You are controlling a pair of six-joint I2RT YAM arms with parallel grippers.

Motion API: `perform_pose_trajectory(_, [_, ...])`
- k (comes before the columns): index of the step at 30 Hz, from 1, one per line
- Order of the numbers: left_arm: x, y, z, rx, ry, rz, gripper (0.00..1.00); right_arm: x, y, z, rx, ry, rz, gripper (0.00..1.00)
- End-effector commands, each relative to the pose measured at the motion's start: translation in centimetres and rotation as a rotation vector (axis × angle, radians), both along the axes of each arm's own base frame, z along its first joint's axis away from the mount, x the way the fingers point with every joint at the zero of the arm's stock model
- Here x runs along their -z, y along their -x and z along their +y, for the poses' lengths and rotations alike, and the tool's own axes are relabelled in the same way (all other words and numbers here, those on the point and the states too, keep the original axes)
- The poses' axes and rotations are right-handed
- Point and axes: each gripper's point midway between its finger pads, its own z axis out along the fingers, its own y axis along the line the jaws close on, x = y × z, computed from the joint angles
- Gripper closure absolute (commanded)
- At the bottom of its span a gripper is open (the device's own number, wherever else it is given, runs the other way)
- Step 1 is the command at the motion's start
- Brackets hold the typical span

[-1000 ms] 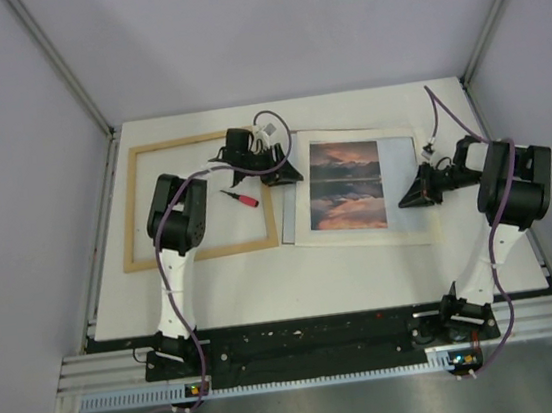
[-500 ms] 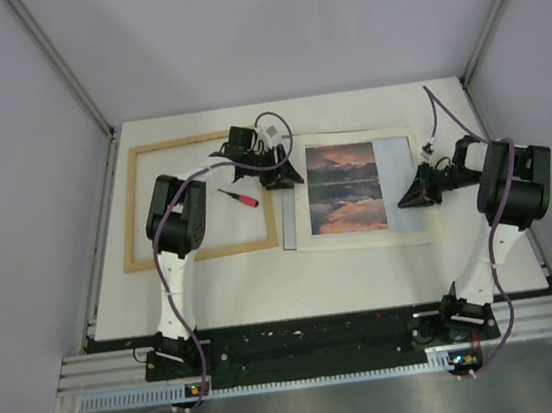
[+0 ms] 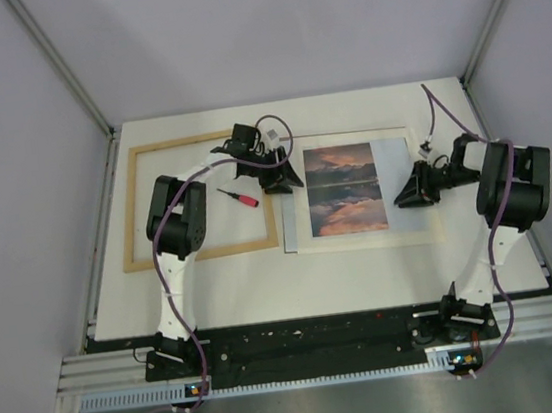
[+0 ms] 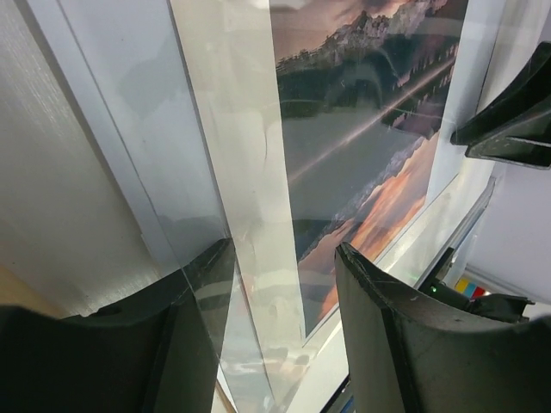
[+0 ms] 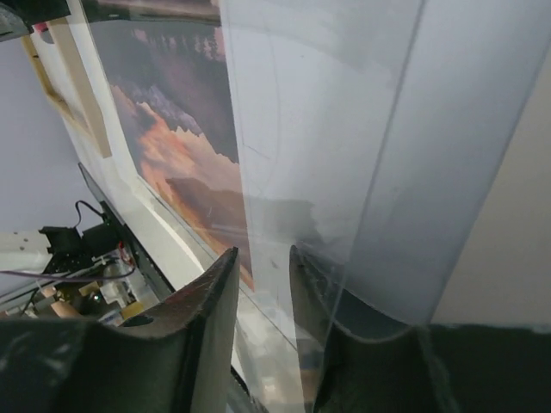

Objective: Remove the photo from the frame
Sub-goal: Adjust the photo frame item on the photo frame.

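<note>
1. Fingers (image 4: 185, 344) of the left gripper (image 4: 282, 258) stand well apart over the photo's left margin, clamping nothing.
2. Fingers (image 5: 198, 344) of the right gripper (image 5: 263, 258) are only slightly apart, low over the right margin. I see nothing held between them.
3. The photo (image 3: 344, 188) is a white sheet printed with orange-and-blue mountains mirrored in water, and a glossy clear sheet (image 3: 393, 157) lies over it.
4. It lies flat on the table between both grippers, outside the frame (image 3: 131, 214) and just to its right.
5. The frame is pale wood, with a red-handled screwdriver (image 3: 240, 198) lying inside it.
6. The table (image 3: 365, 271) is white, and the walls (image 3: 284, 24) are plain lilac.
</note>
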Motion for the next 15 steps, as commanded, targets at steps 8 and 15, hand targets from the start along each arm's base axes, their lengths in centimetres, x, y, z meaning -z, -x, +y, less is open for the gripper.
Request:
perform_pose_trajectory(8, [-1.6, -0.7, -0.4, 0.004, 0.004, -0.057, 0.44, -1.7, -2.0, -5.9, -0.047, 0.471, -0.198, 0.46])
perform_pose_trajectory(15, [-1.7, -0.9, -0.6, 0.002, 0.007, -0.065, 0.45, -2.5, -1.8, -7.6, -0.026, 0.545, -0.204, 0.43])
